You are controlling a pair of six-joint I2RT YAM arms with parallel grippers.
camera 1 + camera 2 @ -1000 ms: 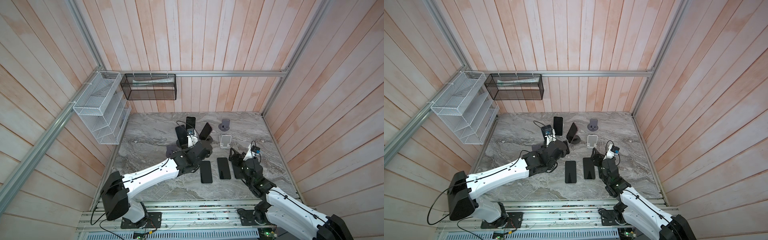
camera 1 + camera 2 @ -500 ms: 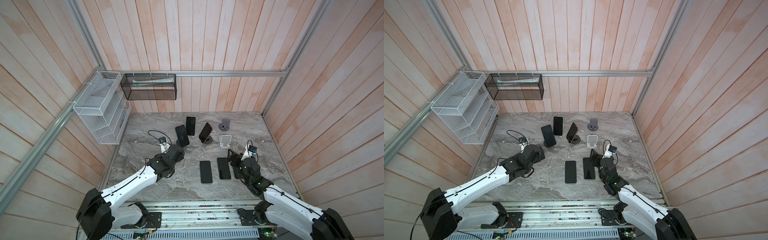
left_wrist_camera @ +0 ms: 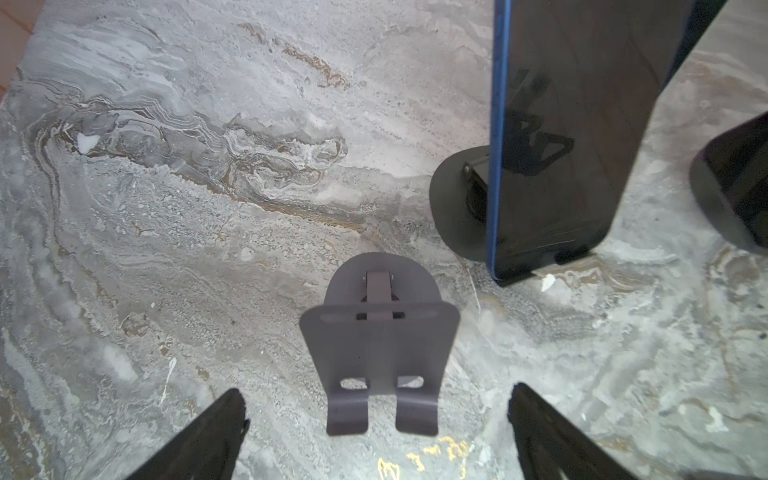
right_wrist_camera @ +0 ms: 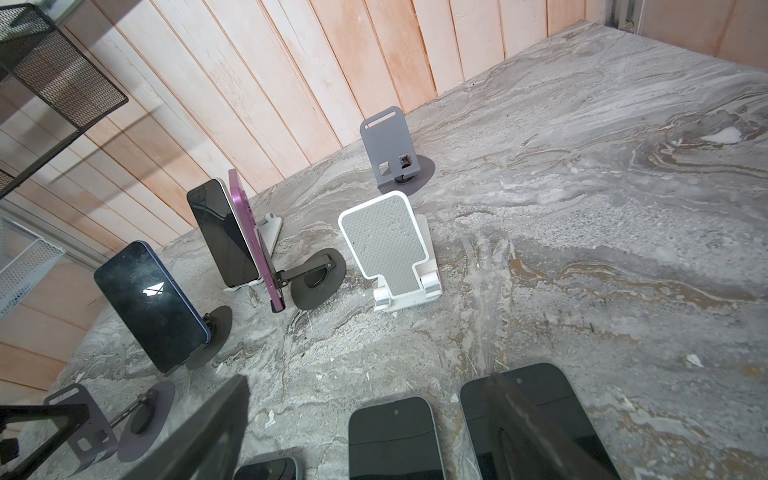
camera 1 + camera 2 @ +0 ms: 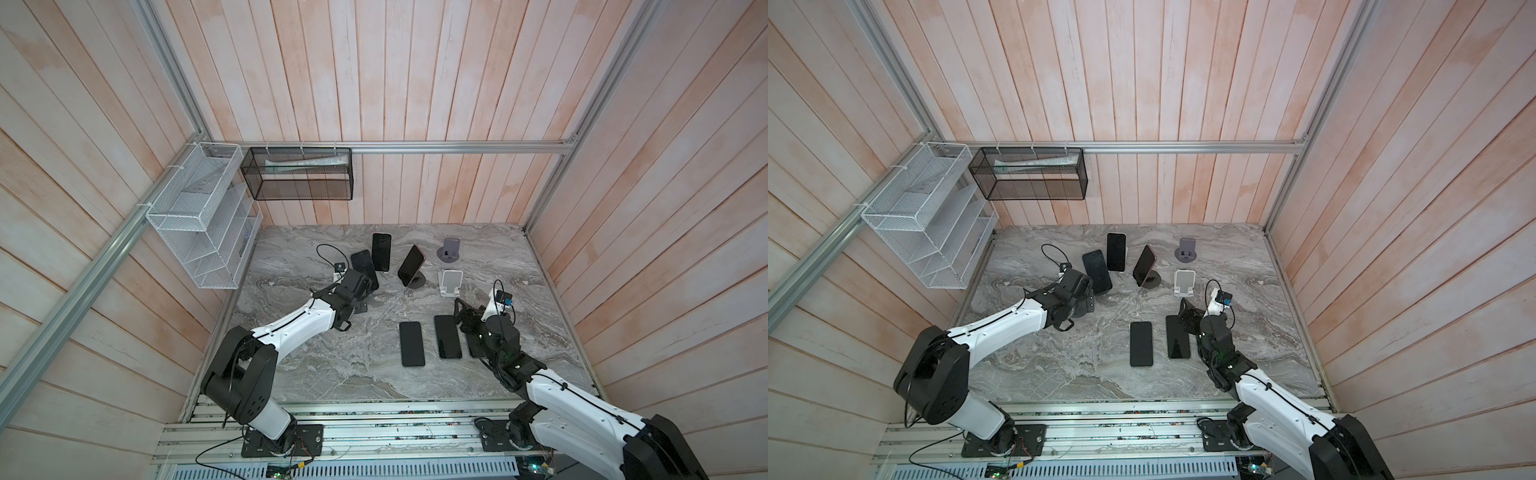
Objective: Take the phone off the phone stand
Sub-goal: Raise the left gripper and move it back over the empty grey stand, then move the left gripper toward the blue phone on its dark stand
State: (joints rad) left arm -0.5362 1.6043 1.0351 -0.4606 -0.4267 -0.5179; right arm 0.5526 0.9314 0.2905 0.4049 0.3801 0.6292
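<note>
Three phones stand on stands at the back. A blue-edged phone [image 5: 364, 268] [image 3: 552, 137] leans on a round dark stand [image 3: 457, 199]. A dark phone [image 5: 381, 251] rests on a white stand, and a purple phone [image 5: 410, 265] [image 4: 253, 232] on a black round stand [image 4: 320, 278]. My left gripper [image 5: 358, 296] [image 3: 376, 395] is open and straddles an empty dark grey stand [image 3: 378, 345], just beside the blue-edged phone. Low over the flat phones, my right gripper [image 5: 463, 316] [image 4: 370, 378] is open with nothing between its fingers.
Three phones lie flat on the marble table [image 5: 332, 374]: two in the open [image 5: 411, 344] [image 5: 447, 336], and a third phone [image 5: 473, 347] partly under my right gripper. An empty white stand [image 5: 451, 282] and an empty grey stand [image 5: 451, 251] are behind. Wire baskets [image 5: 199, 216] hang at the back left.
My left arm drew back leftward from the flat phones, then came forward over the empty dark stand, its jaws opening wider. The right arm barely moved.
</note>
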